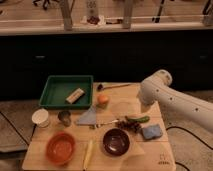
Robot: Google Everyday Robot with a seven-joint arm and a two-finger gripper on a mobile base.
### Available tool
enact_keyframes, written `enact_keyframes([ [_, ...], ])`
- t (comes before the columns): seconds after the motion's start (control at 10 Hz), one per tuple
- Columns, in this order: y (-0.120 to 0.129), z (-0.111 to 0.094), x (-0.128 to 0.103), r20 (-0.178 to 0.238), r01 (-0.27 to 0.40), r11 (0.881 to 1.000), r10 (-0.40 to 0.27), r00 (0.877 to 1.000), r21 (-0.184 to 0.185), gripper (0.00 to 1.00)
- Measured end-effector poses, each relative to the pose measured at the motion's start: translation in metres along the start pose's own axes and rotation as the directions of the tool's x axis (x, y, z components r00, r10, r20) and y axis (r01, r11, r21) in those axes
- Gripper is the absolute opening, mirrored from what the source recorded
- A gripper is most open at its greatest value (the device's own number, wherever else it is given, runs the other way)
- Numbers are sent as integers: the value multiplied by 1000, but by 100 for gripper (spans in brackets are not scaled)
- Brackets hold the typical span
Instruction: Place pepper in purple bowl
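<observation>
gripper: I'm not seeing it. Only the white arm (170, 97) is showing, its rounded end hanging over the right part of the table (150, 161), so I'm unable to tell whether it's apart or together.
pepper (138, 119): it's lying on the table, not in the bowl, just behind and to the right of the purple bowl (116, 143), right against a dark clump (131, 126).
grab risk: I'm expecting the clump to get pinched or dragged along, since it's crowding the pepper's near side.
slip risk: I'm judging the pod slim and curved, so it's likely rolling out of a loose pinch.
drop risk: the blue pad (151, 132) is sitting just right of the bowl and the red bowl (61, 148) is waiting well to the left, so I'm worrying that an early release or an overshoot is landing the pepper wrong.
</observation>
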Motion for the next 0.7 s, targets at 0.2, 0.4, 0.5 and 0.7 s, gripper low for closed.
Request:
enact_keyframes([
  [0.2, 0, 19, 4, 8, -1, 1000, 2, 1000, -4, 80],
  [0.4, -1, 28, 8, 15, -15, 1000, 15, 1000, -6, 80],
  [0.5, -7, 29, 4, 23, -16, 1000, 16, 1000, -6, 80],
  [0.7, -8, 33, 4, 25, -17, 1000, 17, 1000, -16, 80],
])
